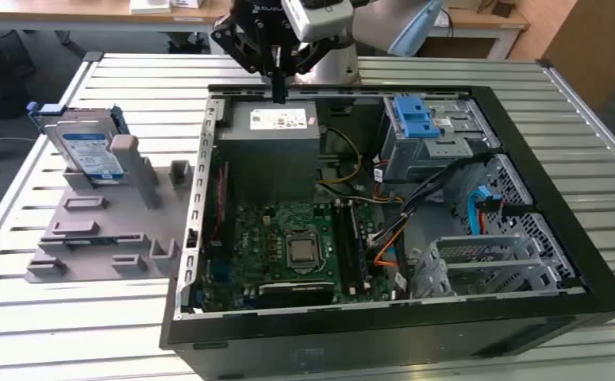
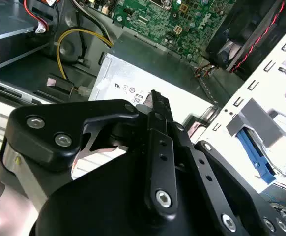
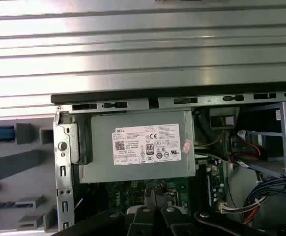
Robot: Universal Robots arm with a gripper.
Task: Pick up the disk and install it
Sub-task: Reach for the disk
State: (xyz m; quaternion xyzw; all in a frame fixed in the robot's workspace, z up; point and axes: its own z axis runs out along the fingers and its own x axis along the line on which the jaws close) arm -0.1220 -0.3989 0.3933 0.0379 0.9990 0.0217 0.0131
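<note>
The disk [image 1: 87,151] stands on edge in a grey holder [image 1: 101,214] on the table, at the exterior view's left, outside the computer case. It is a silver drive with a white-and-blue label in a blue carrier frame. My gripper [image 1: 278,83] hangs apart from it, over the far rim of the open case [image 1: 392,327] and just above the grey power supply [image 1: 275,147]. In the second wrist view its black fingers [image 2: 155,105] are pressed together with nothing between them. In the first wrist view the gripper [image 3: 155,196] sits over the motherboard edge below the power supply [image 3: 138,147].
Inside the case lie the green motherboard [image 1: 297,246], bundles of cables [image 1: 434,190] and a metal drive bay with a blue latch piece [image 1: 418,119] at the far right. A metal cage [image 1: 487,262] fills the near right corner. The slatted metal table [image 1: 95,317] surrounds the case.
</note>
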